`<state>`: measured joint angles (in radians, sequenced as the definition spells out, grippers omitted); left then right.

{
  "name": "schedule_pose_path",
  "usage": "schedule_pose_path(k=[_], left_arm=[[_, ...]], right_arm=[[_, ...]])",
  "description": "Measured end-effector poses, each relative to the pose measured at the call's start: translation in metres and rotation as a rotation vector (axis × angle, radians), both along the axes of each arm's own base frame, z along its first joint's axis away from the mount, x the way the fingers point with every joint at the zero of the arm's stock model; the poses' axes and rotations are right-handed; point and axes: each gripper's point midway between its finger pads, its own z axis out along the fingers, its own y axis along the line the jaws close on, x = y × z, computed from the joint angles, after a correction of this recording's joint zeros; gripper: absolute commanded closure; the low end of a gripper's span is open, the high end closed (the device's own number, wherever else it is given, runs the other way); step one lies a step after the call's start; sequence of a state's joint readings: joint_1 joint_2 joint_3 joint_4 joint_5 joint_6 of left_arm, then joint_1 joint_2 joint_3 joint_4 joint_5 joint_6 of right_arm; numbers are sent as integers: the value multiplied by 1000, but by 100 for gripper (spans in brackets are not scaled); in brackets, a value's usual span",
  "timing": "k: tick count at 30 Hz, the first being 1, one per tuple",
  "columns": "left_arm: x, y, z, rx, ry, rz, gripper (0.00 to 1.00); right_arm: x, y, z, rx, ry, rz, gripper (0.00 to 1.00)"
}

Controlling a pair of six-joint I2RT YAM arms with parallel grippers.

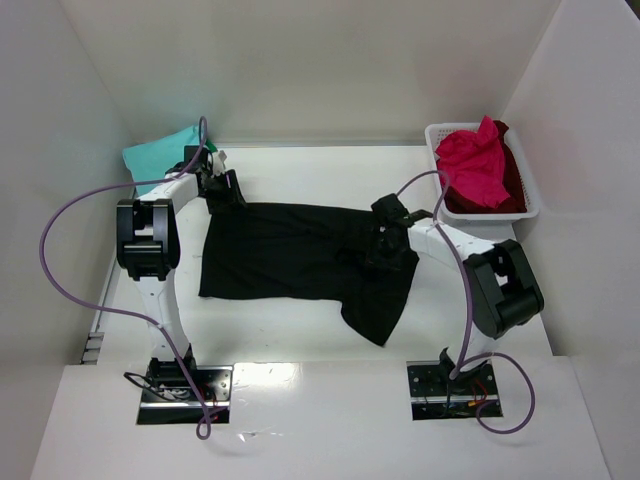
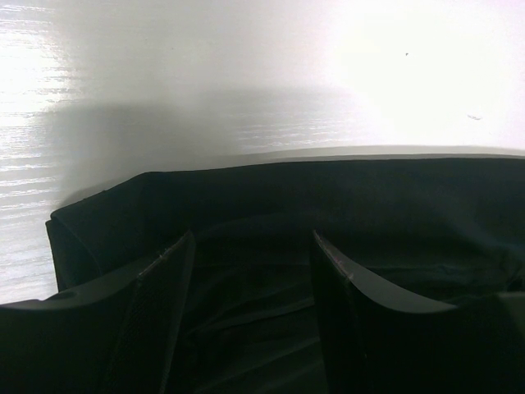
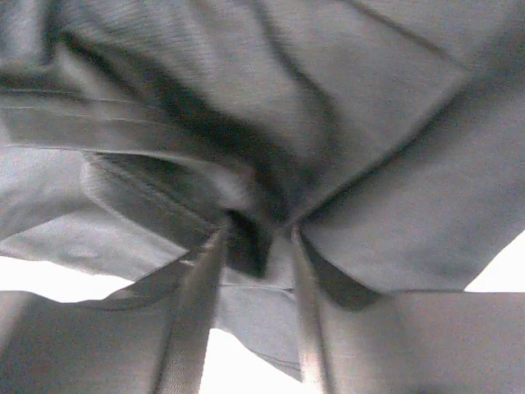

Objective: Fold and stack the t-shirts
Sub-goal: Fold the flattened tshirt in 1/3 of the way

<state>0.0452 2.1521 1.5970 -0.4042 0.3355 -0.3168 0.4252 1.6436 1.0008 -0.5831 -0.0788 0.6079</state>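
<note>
A black t-shirt (image 1: 290,255) lies spread across the middle of the white table (image 1: 280,335), its right side trailing toward the near edge. The right gripper (image 1: 388,248) sits on that right side with a bunched fold between its fingertips; I cannot tell whether it is pinching. The left gripper (image 1: 224,192) stands with jaws apart over the shirt's far-left corner. Beyond, a teal t-shirt (image 1: 160,152) rests far left, and a white basket (image 1: 528,185) far right holds a pink-red t-shirt (image 1: 472,165) over a dark red t-shirt (image 1: 512,170).
</note>
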Motion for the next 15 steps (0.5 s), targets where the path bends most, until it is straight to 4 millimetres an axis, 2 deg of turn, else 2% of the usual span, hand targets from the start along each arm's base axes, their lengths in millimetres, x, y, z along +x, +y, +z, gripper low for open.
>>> schedule_pose_path(k=[2,4,12,15], left_arm=[[0,0,0,-1,0,-1,34],[0,0,0,-1,0,-2,34],[0,-1,0,-7,-2,-9,33],[0,-2,0,-8,-2,-10,33]], right_arm=[[-1,-7,3,-35,-1,-17,48],[4,-10,8,-56,-15,-26,39],[52,-6,52,-61,-174,-45,39],[64,-5,60,-48,-214,-39,39]])
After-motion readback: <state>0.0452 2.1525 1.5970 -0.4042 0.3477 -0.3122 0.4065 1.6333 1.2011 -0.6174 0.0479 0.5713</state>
